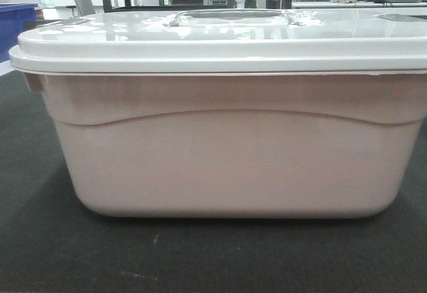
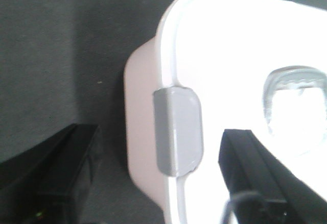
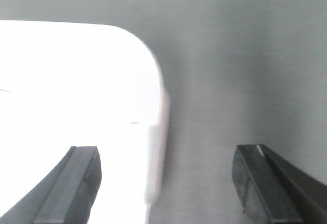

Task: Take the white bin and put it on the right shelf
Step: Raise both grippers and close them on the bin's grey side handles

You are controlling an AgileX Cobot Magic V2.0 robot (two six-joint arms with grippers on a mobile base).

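Two grippers stood spread wide at opposite ends of the white bin (image 1: 227, 159), and neither pinched anything. The bin sat on the dark matte surface (image 1: 60, 253) close before the front camera, filling most of that view. Its glossy lid (image 1: 133, 39) was seated, with the moulded handle (image 1: 230, 17) at the middle of the top. The left gripper (image 2: 158, 157) straddled the left end rim, one finger out over the surface and the other above the lid, with the grey latch (image 2: 176, 129) between them. The right gripper (image 3: 168, 170) mirrored this at the far end, with a pale latch (image 3: 155, 168) between its fingers. Whether any finger touched plastic could not be told, and the right shelf could not be picked out in any view. The tub looked stiff at the rim but thin in the walls, so a hard squeeze would likely bow it. Its smooth, tapering, rounded sides offered little purchase and seemed slippery. The opaque walls hid the contents, so the weight was best assumed to be substantial. The soundest hold appeared to be at the two end rims, clamped evenly so the bin stayed level. Lifting by the lid or handle alone would put the whole load on the latches.
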